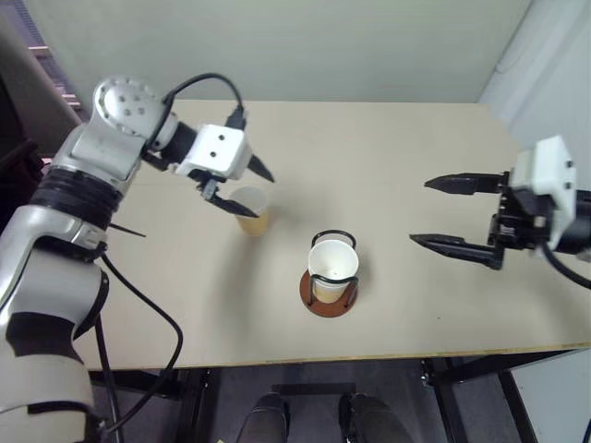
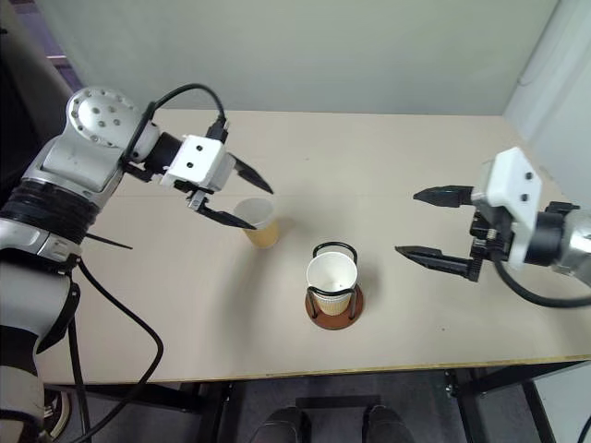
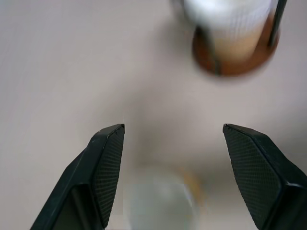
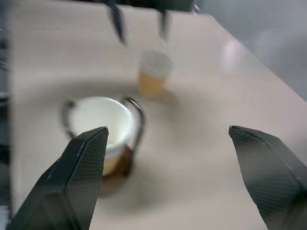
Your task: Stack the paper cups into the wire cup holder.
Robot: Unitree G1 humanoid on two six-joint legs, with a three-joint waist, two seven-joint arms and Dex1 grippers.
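The wire cup holder [image 1: 328, 303], a reddish-brown disc with black wire loops, stands near the table's front middle with a paper cup [image 1: 332, 263] upright inside it. A second paper cup [image 1: 251, 210] stands loose on the table to its left and a little farther back. My left gripper [image 1: 243, 188] hovers part open some way above this loose cup's rim, touching nothing; the left wrist view shows the cup [image 3: 160, 201] below the fingers [image 3: 108, 163]. My right gripper [image 1: 423, 212] is open and empty to the right of the holder, pointing toward it.
The beige table [image 1: 406, 138] ends close in front of the holder. A pale wall runs behind the table's far edge. A black cable loops from my left arm over the table's left side.
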